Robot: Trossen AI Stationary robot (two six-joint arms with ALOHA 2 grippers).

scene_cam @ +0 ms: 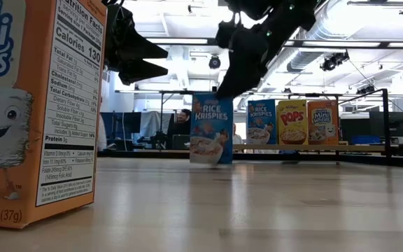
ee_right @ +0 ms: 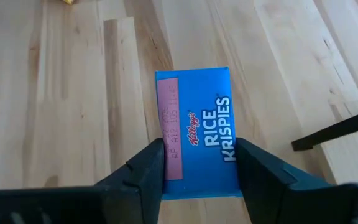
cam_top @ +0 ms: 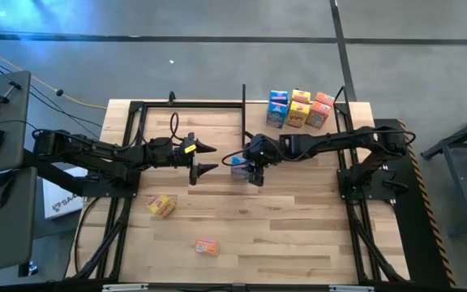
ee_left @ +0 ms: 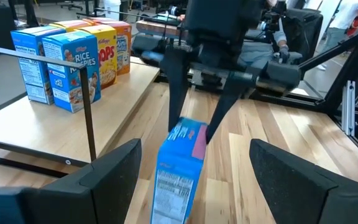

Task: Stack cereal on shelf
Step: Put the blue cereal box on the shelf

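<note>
A blue Rice Krispies cereal box (cam_top: 239, 167) stands upright on the tabletop, also in the low view (scene_cam: 212, 129). My right gripper (cam_top: 254, 169) comes down over its top, with a finger on each side. My left gripper (cam_top: 207, 158) hovers open just left of the box, above the table and pointing at it, touching nothing. Several cereal boxes (cam_top: 298, 109) stand on the small light-wood shelf (ee_left: 129, 87) at the far edge. A yellow box (cam_top: 161, 204) and an orange box (cam_top: 207, 246) lie on the table nearer me. My right gripper holds the blue box by its top end (ee_right: 197, 124), pinched between the two fingers (ee_right: 148, 171) on its two broad sides. The fingers come from above, pointing down, and reach only the top edge. The box stands upright with its bottom on the table.
The shelf's thin black posts (ee_left: 89, 121) and rail stand between the blue box and the shelved boxes. A large orange Mini-Wheats box (scene_cam: 33, 105) fills the low view's left. Bare wood lies right of the blue box. A person sits in the room behind (scene_cam: 182, 119).
</note>
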